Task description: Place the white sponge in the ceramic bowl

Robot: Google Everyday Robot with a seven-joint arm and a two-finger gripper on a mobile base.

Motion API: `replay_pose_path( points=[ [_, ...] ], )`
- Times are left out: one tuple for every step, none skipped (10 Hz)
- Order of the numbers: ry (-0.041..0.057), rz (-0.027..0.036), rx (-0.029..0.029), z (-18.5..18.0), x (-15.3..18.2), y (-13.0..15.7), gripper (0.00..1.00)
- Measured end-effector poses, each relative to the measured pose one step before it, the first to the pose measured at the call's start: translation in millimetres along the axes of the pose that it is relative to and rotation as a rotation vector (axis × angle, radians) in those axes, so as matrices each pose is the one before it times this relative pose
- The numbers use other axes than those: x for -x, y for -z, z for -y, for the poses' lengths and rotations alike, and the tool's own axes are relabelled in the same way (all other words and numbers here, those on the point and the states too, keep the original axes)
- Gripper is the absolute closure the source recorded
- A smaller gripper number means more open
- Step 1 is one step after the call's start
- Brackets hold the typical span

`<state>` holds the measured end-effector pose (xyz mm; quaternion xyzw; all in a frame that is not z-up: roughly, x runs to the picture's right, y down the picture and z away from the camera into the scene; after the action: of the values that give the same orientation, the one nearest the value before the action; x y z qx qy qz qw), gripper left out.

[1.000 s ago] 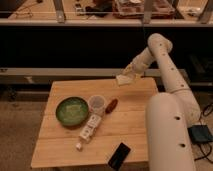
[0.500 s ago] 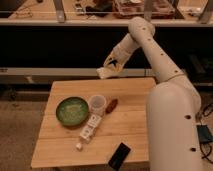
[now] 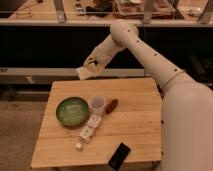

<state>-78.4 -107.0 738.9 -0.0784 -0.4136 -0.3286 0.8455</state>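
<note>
The white sponge (image 3: 85, 73) is a small flat off-white block held in my gripper (image 3: 90, 66), in the air above the far edge of the wooden table (image 3: 135, 125). The gripper is shut on it. The ceramic bowl (image 3: 72, 110) is green with a speckled inside and sits on the left part of the table, below and a little left of the gripper. The arm reaches in from the right.
A translucent plastic cup (image 3: 97, 105) stands just right of the bowl. A small brown-red object (image 3: 111, 105) lies right of the cup. A long white box with dark markings (image 3: 90, 128), a tiny white cube (image 3: 79, 146) and a black flat device (image 3: 120, 156) lie nearer the front.
The gripper has carried the sponge leftward along the far side of the table, from the right of the cup to above the table's far left part, closer to the bowl.
</note>
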Motion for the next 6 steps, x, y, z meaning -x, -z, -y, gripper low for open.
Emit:
replay_pose_path(
  points=[
    [-0.00172, -0.00139, -0.00182, -8.57, 7.25, -9.20, 1.00],
    [0.00359, -0.00221, 0.01406, -14.48, 7.09, -11.08, 1.00],
    [0.00990, -0.00450, 0.02727, -17.66, 5.51, -12.20, 1.00],
    [0.01727, -0.00240, 0.02647, -12.28, 6.76, -11.59, 1.00],
    [0.01947, -0.00151, 0.01818, -5.86, 6.74, -8.44, 1.00],
    [0.03786, 0.00165, 0.01102, 0.19, 9.93, -6.52, 1.00]
  ],
)
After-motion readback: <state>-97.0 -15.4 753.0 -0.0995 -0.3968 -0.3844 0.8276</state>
